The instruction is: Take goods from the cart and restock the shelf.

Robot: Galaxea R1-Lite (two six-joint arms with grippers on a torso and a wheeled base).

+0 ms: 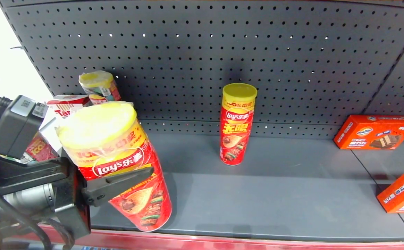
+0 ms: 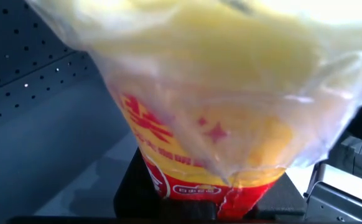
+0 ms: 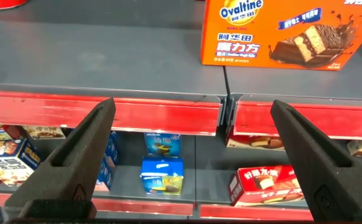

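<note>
Pinches tilted red yellow-lidded chip canister [image 1: 118,152] in left gripper [image 1: 117,175] at front edge of grey metal shelf [image 1: 275,194]. Holds right gripper [image 3: 193,112] jaws spread, empty. Risks tipping off if released tilted.

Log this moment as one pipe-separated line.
left tool shut on held chip can, tilted, at shelf front-left | right tool open, facing red shelf edge | standing chip can upright mid-shelf | orange boxes right
</note>
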